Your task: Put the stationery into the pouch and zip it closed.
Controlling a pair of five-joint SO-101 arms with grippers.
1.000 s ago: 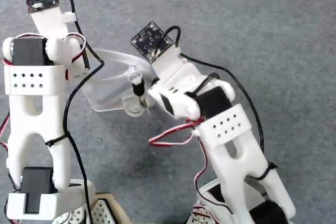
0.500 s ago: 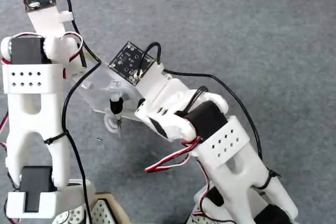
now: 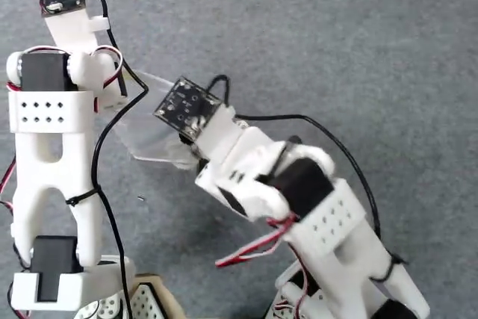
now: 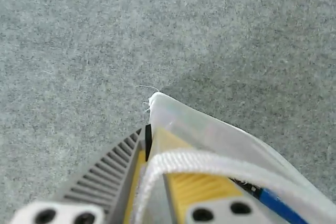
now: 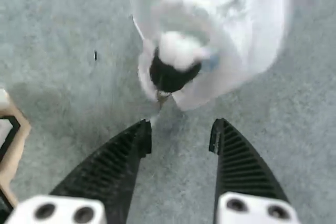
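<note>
The clear pouch (image 3: 146, 128) lies on the grey mat between the two arms. My left gripper (image 4: 149, 145) is shut on one corner of the pouch (image 4: 173, 114), by its white zip band. A blue item (image 4: 273, 200) shows inside. In the high view the left gripper (image 3: 112, 98) sits at the pouch's left corner. My right gripper (image 5: 181, 129) is open just above the mat, close in front of the pouch (image 5: 236, 30). A blurred black and white item (image 5: 170, 72) sits at the pouch's near edge, a little beyond the fingertips. The right arm (image 3: 239, 162) covers much of the pouch from above.
A cardboard box corner (image 3: 153, 296) stands at the near table edge between the arm bases, seen also as the box corner (image 5: 8, 135). A small dark speck (image 3: 140, 199) lies on the mat. Open mat stretches to the right and far side.
The right arm swung left and lower over the pouch, hiding the black and white item that showed in the high view before. The left arm stayed in place, holding the pouch corner.
</note>
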